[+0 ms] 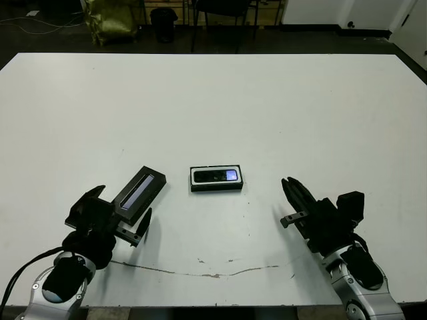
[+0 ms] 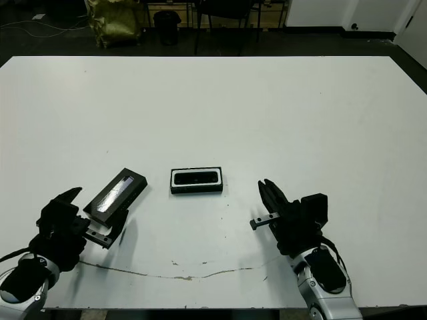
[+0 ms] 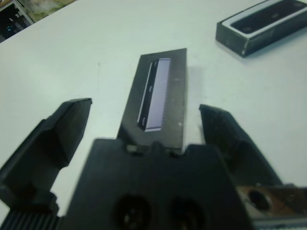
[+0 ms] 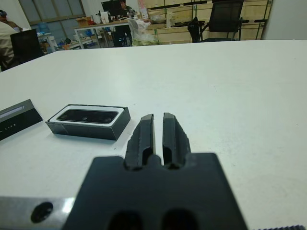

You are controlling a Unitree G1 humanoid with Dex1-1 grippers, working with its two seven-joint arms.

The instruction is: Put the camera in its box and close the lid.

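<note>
Black camera (image 1: 216, 176) in box (image 1: 216, 189) — lid (image 1: 139, 193) apart.

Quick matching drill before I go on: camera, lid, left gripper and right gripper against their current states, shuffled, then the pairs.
1. camera
2. lid
3. left gripper
4. right gripper

a. fingers nearly together, holding nothing
b. lying in the box
c. fingers spread on either side of the lid
d. off the box, nearer the left arm

Pairs: 1-b, 2-d, 3-c, 4-a

White table (image 1: 213, 100); dark floor (image 1: 40, 40), black chairs (image 4: 225, 17) beyond.
</note>
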